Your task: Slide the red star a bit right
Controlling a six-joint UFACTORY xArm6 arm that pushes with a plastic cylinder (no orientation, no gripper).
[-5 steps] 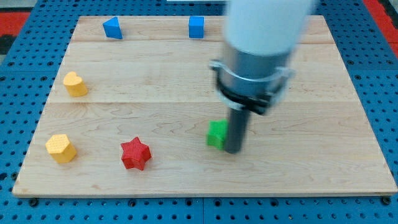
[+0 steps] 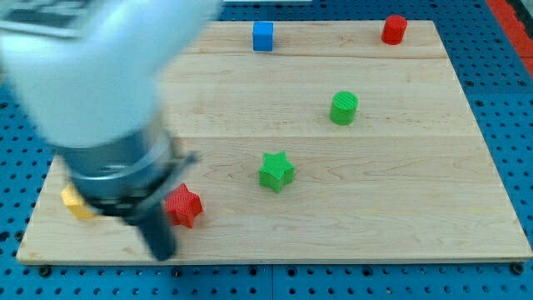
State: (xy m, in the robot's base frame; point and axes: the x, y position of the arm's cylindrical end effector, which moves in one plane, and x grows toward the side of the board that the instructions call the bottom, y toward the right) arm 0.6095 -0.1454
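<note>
Red star [image 2: 184, 205] sits just right of my tip [image 2: 163, 252].

wooden board [image 2: 466, 167], blue pegboard [image 2: 516, 100]

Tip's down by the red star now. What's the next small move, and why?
Probably a short push toward the view's right, after nudging up a little. My tip sits just left of and below the red star, so a straight push from here might clip its lower edge. The green star lies well to the right, so keep the stroke short.
</note>
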